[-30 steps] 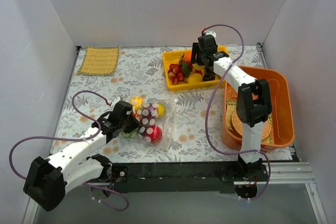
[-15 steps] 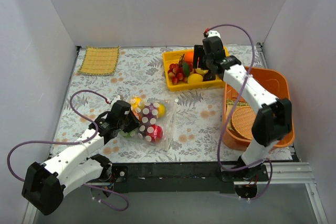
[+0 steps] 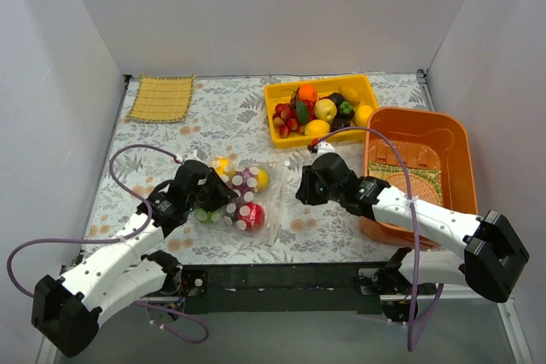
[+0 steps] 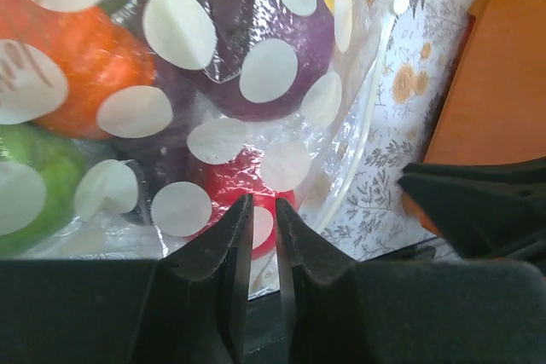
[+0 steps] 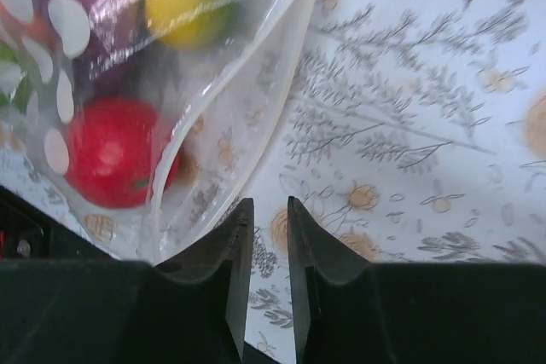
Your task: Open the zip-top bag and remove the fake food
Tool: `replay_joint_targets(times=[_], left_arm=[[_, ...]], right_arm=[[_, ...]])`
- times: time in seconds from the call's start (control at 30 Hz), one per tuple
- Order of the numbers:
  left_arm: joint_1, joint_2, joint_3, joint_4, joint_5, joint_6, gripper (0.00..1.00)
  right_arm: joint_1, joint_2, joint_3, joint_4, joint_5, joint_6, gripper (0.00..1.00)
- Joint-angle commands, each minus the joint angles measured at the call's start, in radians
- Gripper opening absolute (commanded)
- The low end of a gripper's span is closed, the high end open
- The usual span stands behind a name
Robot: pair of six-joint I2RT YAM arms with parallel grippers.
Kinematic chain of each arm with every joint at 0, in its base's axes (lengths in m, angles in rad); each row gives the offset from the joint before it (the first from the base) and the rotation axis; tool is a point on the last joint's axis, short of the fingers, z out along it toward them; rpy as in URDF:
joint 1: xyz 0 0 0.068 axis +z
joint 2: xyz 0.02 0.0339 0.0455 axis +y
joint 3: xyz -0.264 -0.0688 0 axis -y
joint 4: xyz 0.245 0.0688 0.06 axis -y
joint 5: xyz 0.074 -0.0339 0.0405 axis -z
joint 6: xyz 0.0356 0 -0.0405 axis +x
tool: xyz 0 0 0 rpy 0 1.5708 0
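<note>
The zip-top bag (image 3: 247,200) lies on the flowered table, clear with whitish spots, its zip edge (image 5: 247,66) on the right. Inside it is fake food: a red fruit (image 5: 111,151), a yellow one (image 5: 183,2), a purple one (image 4: 281,40), an orange one (image 4: 94,66) and a green one (image 4: 34,176). My left gripper (image 3: 213,198) (image 4: 264,202) is at the bag's left edge, its jaws nearly shut above the film. My right gripper (image 3: 303,189) (image 5: 270,202) hovers just right of the zip edge, jaws nearly together with only table between them.
More fake food (image 3: 316,112) fills the yellow tray (image 3: 277,142) at the back. An orange bin (image 3: 456,138) (image 4: 503,83) holding a woven mat (image 3: 409,181) stands at the right. Another woven yellow mat (image 3: 160,98) lies at the back left.
My right arm has swung from over the yellow tray down to the bag's right edge, its jaws closing on the way. The left gripper has stayed at the bag.
</note>
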State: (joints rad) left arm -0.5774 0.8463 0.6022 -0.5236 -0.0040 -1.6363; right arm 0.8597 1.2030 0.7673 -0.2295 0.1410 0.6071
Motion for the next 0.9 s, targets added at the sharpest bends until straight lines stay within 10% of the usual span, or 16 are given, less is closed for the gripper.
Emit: replay_joint_targets(times=[0.0, 0.47, 0.87], left_arm=[[-0.050, 0.040, -0.033, 0.086, 0.047, -0.030, 0.15], [-0.113, 0.120, -0.203, 0.185, -0.067, -0.143, 0.08], [-0.113, 0.128, -0.252, 0.224, -0.062, -0.165, 0.06]], right_arm=[[0.064, 0.003, -0.101, 0.220, -0.063, 0.118, 0.29], [0.116, 0.216, -0.131, 0.502, -0.173, 0.192, 0.42], [0.182, 0.191, -0.106, 0.509, -0.153, 0.186, 0.76]])
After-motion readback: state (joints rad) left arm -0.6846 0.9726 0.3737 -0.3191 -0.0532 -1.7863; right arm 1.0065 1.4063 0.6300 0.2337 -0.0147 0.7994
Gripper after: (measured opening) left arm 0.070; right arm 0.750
